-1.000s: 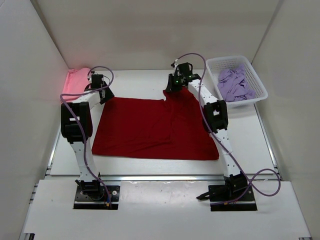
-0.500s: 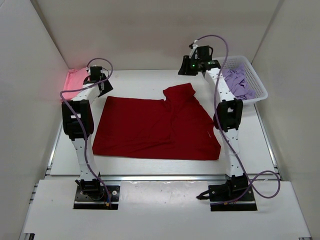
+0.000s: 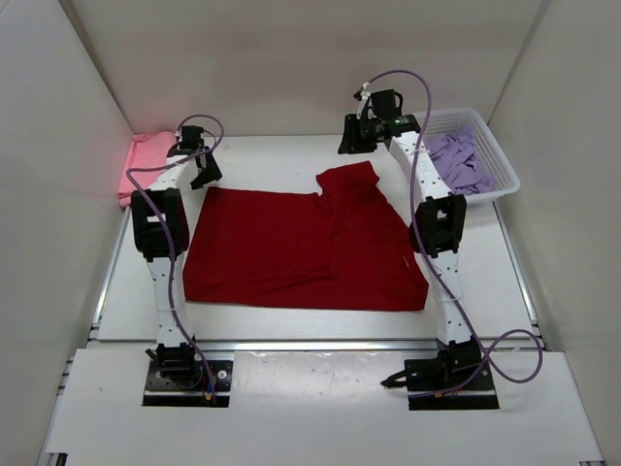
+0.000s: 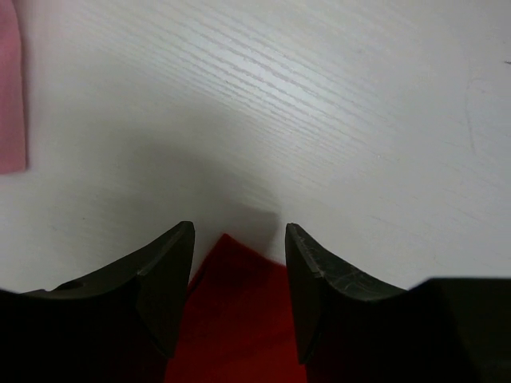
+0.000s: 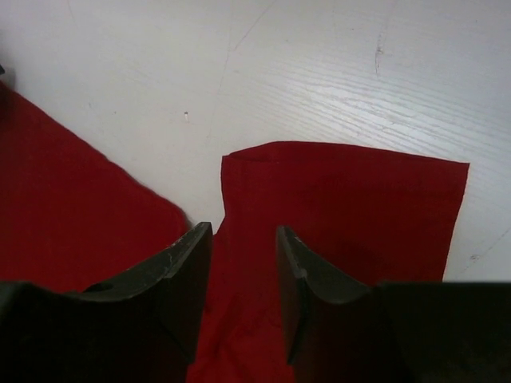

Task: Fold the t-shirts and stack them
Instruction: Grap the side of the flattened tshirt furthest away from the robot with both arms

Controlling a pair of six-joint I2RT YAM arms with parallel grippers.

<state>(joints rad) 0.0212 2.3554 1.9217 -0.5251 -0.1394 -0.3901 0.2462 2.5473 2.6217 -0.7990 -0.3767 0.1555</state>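
Bare table (image 3: 272,160) runs along the far edge between the pink shirt (image 3: 146,160), far-left corner, and the white basket (image 3: 477,199), far-right corner; the dark red shirt (image 3: 291,252) covers the middle.

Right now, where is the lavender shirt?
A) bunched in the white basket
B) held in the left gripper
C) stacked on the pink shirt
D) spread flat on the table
A: the lavender shirt lies bunched inside the white basket at the far right; the dark red shirt is the one spread flat.
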